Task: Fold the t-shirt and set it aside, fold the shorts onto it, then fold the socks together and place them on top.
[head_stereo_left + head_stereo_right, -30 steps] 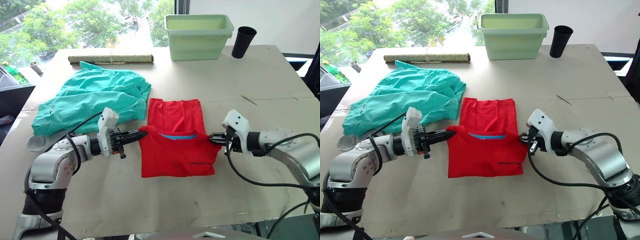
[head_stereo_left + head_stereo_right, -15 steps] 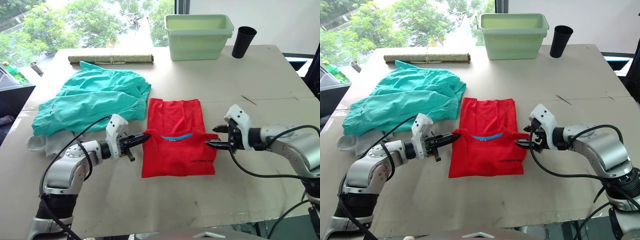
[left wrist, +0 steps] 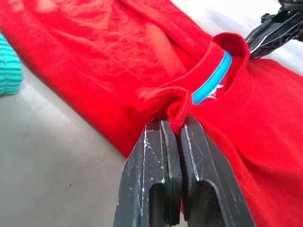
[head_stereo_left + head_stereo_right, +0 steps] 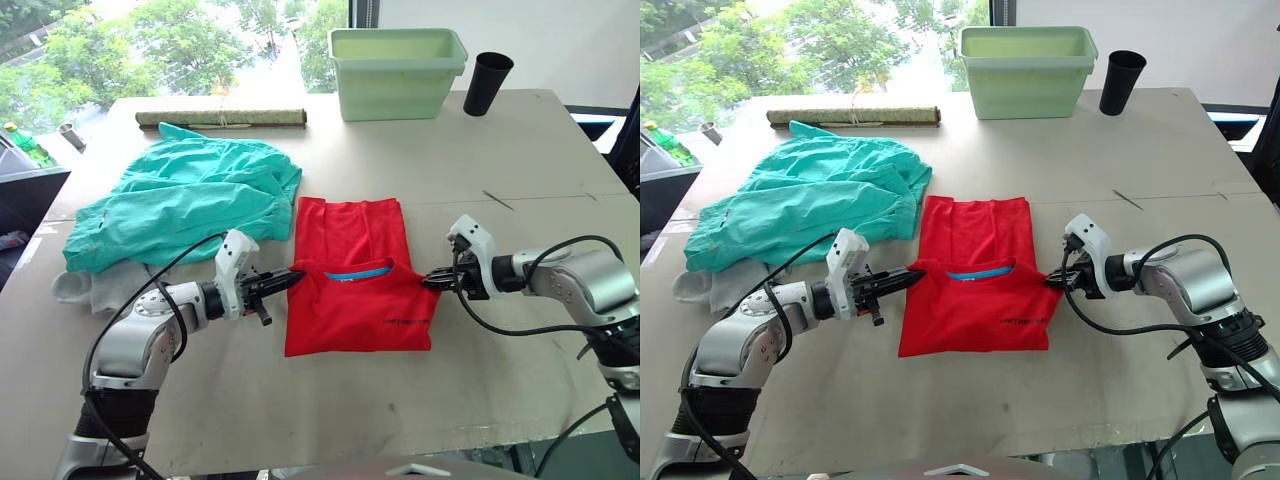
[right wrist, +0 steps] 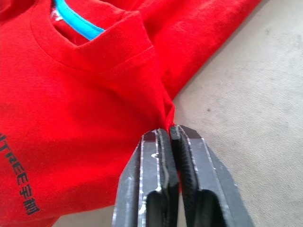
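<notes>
The folded t-shirt (image 4: 358,272) is being pinched at its shoulder edges on the table (image 4: 420,390) centre: left gripper (image 3: 171,126) and right gripper (image 5: 168,134) clamped on red cloth. The green bin (image 4: 396,72) is sitting at the far edge; contents cannot be told.

The t-shirt (image 5: 71,137) bears dark print ("TREE" partly legible).

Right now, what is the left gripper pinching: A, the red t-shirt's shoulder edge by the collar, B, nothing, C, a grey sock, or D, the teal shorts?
A: the left gripper is shut on a bunched fold of the red t-shirt beside its blue-lined collar.
</notes>
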### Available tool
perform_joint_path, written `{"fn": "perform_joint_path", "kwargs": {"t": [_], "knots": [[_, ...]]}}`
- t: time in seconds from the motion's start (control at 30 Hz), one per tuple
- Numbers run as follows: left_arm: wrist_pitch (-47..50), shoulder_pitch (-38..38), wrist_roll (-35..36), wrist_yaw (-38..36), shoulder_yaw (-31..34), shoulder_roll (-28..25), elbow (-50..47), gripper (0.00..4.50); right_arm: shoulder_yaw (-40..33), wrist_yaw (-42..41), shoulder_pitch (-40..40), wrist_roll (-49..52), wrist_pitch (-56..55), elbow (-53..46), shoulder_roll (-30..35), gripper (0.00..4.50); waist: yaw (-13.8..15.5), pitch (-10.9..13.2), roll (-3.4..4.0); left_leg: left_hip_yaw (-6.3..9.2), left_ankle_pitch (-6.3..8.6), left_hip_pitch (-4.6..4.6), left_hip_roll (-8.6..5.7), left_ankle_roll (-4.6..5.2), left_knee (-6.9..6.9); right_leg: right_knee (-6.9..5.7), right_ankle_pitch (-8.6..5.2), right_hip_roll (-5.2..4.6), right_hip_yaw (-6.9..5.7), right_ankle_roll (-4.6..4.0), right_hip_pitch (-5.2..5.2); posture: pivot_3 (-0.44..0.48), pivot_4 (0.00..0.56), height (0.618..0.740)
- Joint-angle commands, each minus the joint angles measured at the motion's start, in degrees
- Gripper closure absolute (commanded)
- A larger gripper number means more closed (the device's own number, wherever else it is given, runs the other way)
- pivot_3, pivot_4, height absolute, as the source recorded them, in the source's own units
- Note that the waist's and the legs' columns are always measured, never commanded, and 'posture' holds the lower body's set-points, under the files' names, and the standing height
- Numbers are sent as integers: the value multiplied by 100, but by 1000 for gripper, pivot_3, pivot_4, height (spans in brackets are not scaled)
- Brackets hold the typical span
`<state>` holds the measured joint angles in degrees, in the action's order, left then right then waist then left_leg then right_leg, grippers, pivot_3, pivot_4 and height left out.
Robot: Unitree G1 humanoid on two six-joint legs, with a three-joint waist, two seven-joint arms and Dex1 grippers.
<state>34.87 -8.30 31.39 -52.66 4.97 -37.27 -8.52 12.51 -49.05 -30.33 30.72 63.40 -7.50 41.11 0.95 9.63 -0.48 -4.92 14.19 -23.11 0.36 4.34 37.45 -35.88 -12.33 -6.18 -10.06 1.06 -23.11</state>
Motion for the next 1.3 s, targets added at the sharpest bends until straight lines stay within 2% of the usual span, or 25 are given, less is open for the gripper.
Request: {"fn": "perform_joint_path", "kwargs": {"t": [0.03,0.23,0.3,0.5,0.67,0.73,0.8,0.83,0.87,0.93,0.97,1.07,1.1,1.17,1.27,1.3], "knots": [[-169,-43,130,166,327,117,-176,4500,-457,32,-179,179,38,-429,60,4437,0,0,0,0,0,-1,0,0,0,0,0,0,0,0,0,0,150,727],[-235,-274,178,753,676,356,-462,4500,-1106,507,-600,410,259,-910,-102,4437,-1,1,0,3,5,-2,0,-11,0,0,1,-1,0,0,-2,0,150,727],[-741,-599,-401,1168,566,411,-192,4500,-1019,714,-957,179,0,-664,-309,4437,0,1,0,1,6,1,0,-12,0,0,1,-1,-1,0,0,0,150,727],[-1699,-1692,-1372,1645,235,556,1226,4500,-477,1074,-1867,-931,-1362,1355,-952,4437,-3,-1,-3,-11,-11,2,-1,8,4,-8,6,4,0,0,1,0,150,727],[-2126,-2289,-2125,1571,-459,675,2384,4500,-80,833,-2380,-1656,-2419,3146,-1293,4437,-13,-1,-3,-20,-15,-2,-1,14,2,-8,19,14,6,-23,-2,0,150,727],[-2106,-2354,-2203,1368,-658,728,2675,4500,56,755,-2508,-1959,-2985,3824,-1400,4437,-21,-2,-4,-24,-15,0,-1,14,-1,-6,19,17,7,-23,-1,0,150,727],[-2008,-2363,-2125,1339,-607,819,2821,3679,150,693,-2536,-2225,-3407,4254,-1437,3768,-37,-1,-4,-28,-14,1,-1,15,-6,-1,19,18,10,-23,-1,0,150,727],[-1922,-2311,-2019,1324,-503,819,2734,3344,85,759,-2494,-2293,-3530,4248,-1412,3419,-39,-1,-4,-26,-14,0,-1,14,-6,0,19,17,10,-23,-1,0,150,727],[-1742,-2227,-1831,1289,-332,774,2517,2808,-63,789,-2406,-2257,-3461,4004,-1320,2897,-44,1,-2,-25,-15,-1,-1,14,-7,0,19,17,10,-23,-3,0,150,727],[-1106,-1999,-1174,1056,83,641,1766,1763,-521,549,-2087,-1757,-2907,2920,-1093,1894,-65,1,-1,-24,-14,-1,2,14,-7,-1,19,15,10,-23,-4,0,150,727],[-711,-1880,-779,972,274,604,1306,1358,-778,439,-1901,-1394,-2474,2268,-1025,1875,-75,1,-1,-17,-14,-6,4,13,-7,3,19,15,8,-23,-4,0,150,727],[793,-1661,616,1132,619,745,-29,1358,-1231,471,-1381,-596,-1585,658,-1066,1875,-86,2,-1,-2,-14,-8,6,12,-3,3,19,12,5,-24,-3,0,150,727],[1063,-1609,807,1266,545,842,-399,1358,-1278,678,-1263,-541,-1446,347,-1194,1875,-83,2,-1,2,-13,1,6,10,-2,3,18,11,3,-23,5,0,150,727],[1295,-1557,829,1636,284,1128,-841,1358,-1205,1135,-1041,-635,-1395,0,-1571,1875,-74,-1,3,7,-4,20,6,-5,0,3,5,10,-1,-2,27,0,150,727],[1070,-1458,177,2439,-223,1693,-867,1358,-730,2153,-684,-1472,-2126,83,-2291,1875,-31,-3,3,4,2,38,6,-22,2,-6,4,8,0,2,40,0,150,727],[935,-1417,-58,2944,-260,2047,-711,1835,-621,2702,-526,-1774,-2565,323,-2707,1875,-24,-8,2,3,-4,36,6,-30,2,-7,6,9,0,3,38,0,150,727]]}}
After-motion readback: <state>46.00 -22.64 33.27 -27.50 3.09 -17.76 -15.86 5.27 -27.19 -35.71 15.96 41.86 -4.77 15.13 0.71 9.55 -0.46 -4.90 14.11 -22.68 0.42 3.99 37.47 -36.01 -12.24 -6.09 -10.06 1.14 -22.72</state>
